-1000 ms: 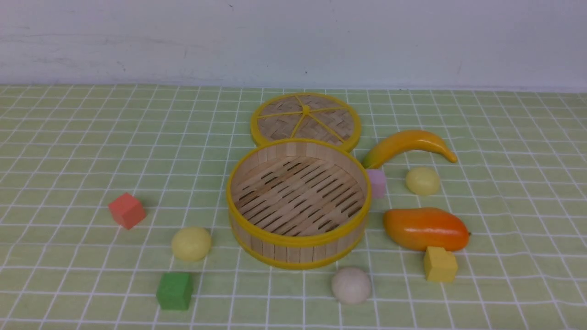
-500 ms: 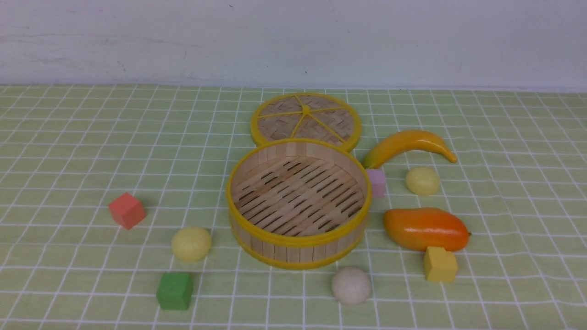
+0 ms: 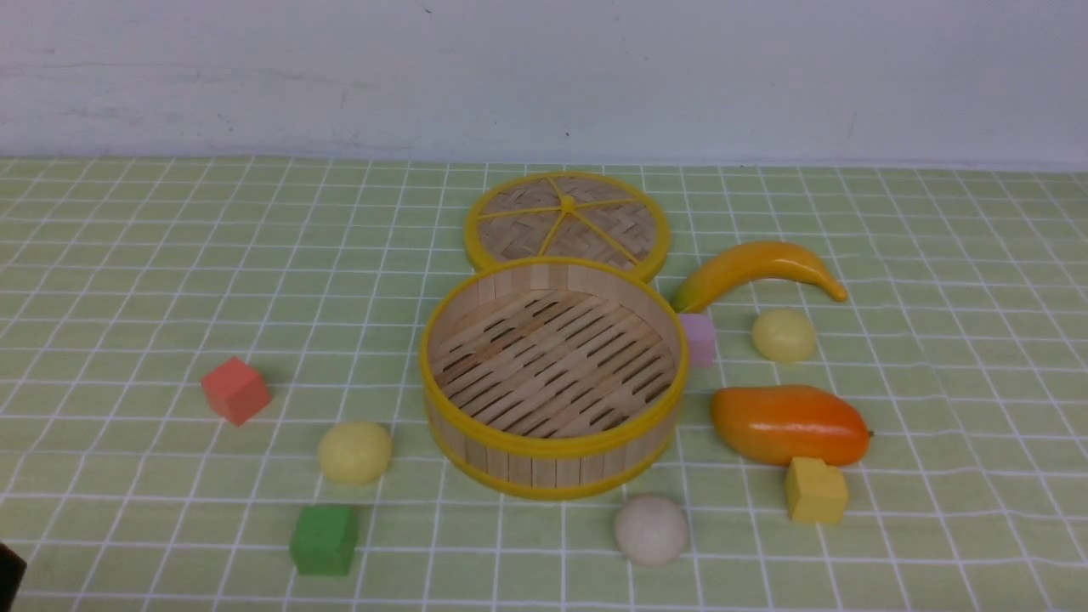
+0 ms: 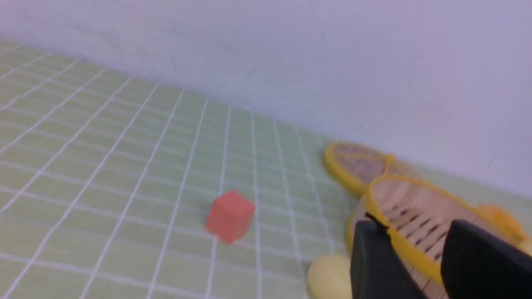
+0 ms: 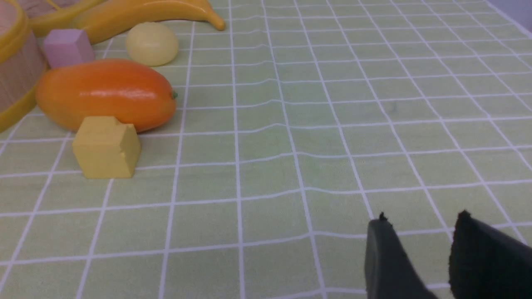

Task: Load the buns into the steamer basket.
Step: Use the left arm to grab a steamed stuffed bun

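Note:
The steamer basket (image 3: 552,463) stands empty at the table's middle; it also shows in the left wrist view (image 4: 399,243). One pale yellow bun (image 3: 354,452) lies left of it, seen too in the left wrist view (image 4: 328,276). A second yellow bun (image 3: 783,335) lies right of it, below the banana, and shows in the right wrist view (image 5: 152,43). The off-white bun (image 3: 651,529) lies in front of the basket. My left gripper (image 4: 415,226) is open and empty, off to the near left of the yellow bun. My right gripper (image 5: 419,218) is open and empty over bare cloth.
The woven lid (image 3: 567,223) lies behind the basket. A banana (image 3: 756,268), an orange mango (image 3: 786,423), a pink cube (image 3: 699,338) and a yellow cube (image 3: 816,490) sit right. A red cube (image 3: 235,389) and green cube (image 3: 324,539) sit left. A dark arm part (image 3: 8,574) shows at the lower left edge.
A dark part of the left arm has come into the front view at its lower left edge. The objects have not moved.

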